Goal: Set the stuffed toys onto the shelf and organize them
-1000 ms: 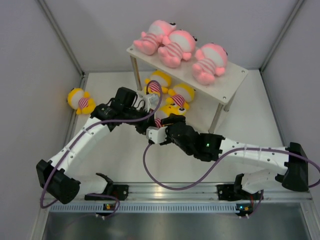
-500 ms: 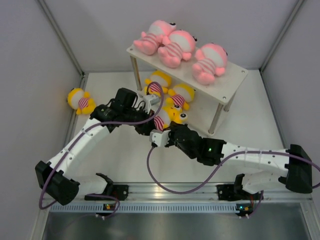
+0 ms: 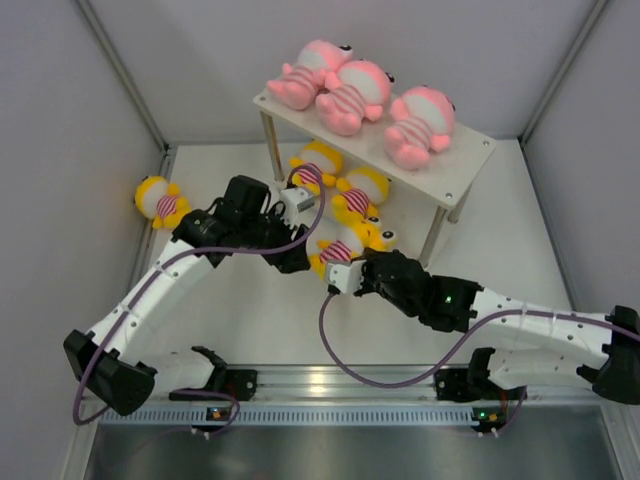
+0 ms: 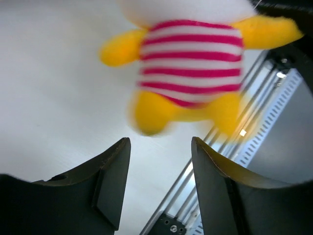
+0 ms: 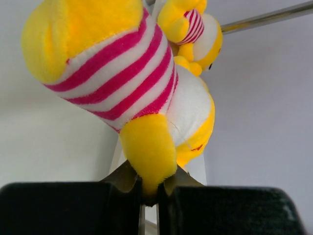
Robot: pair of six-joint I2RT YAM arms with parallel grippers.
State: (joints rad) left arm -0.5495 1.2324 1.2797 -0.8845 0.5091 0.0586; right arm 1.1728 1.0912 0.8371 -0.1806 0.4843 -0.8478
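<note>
I have my right gripper [image 5: 149,188] clenched on a limb of the yellow plush toy in a striped shirt [image 5: 117,73]. My left gripper [image 4: 160,146] faces it, jaws spread and empty.

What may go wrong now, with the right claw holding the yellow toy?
The right claw pinches only one limb of the yellow toy, so it may slip out or swing. The open left claw hangs very near this toy; the claws might bump. Two other yellow toys lie beneath the shelf and may be pushed.
</note>
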